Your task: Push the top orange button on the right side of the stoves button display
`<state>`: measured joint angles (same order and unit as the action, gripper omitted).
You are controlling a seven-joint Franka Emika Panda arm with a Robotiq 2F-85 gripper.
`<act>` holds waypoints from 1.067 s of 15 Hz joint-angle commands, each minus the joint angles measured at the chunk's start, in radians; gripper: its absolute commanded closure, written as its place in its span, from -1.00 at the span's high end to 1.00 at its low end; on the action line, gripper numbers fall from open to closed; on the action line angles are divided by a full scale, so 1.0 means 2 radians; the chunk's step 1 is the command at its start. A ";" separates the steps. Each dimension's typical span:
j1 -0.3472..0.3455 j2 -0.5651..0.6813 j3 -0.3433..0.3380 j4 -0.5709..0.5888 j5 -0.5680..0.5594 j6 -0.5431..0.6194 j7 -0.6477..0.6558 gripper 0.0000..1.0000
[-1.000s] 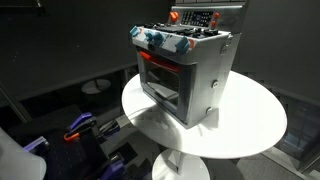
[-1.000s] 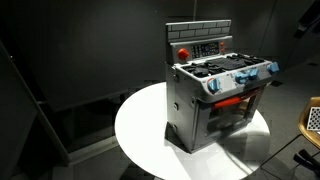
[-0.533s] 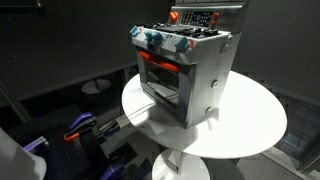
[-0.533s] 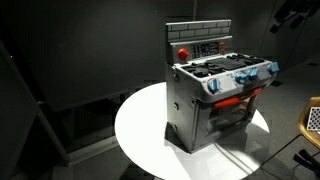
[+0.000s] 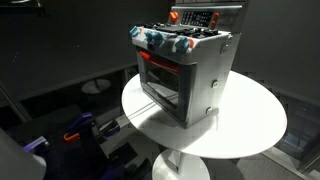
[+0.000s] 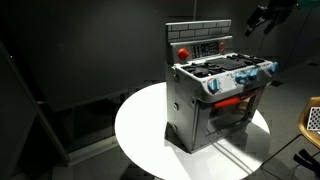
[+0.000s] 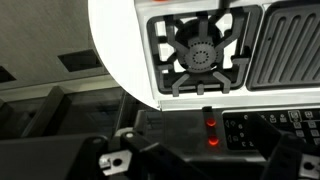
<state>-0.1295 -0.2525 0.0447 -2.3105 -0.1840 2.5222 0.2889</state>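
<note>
Dark lab-like room (black walls (image 6: pixel 80 50)), the stove (image 5: pixel 185 75) standing on a white table (image 5: pixel 255 122).

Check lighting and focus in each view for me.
In both exterior views the room is dark, only the table and stove lit; in an exterior view the gripper barely shows against the background. Wrist view: table blown out white, burner sharp, button display dim.

Round white table (image 5: pixel 250 128), pedestal base (image 5: pixel 181 166), dark surroundings.

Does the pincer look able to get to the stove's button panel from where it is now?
Probably yes. The pincer hangs in open air up beside the stove, apart from it, and nothing stands between it and the button panel.
</note>
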 commanded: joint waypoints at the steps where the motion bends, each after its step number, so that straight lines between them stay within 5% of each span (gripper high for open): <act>1: -0.007 0.049 0.006 0.046 -0.037 0.015 0.040 1.00; 16: 0.027 0.165 -0.034 0.145 -0.124 0.016 0.127 1.00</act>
<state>-0.1049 0.0359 0.0038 -2.0754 -0.4052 2.5655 0.5094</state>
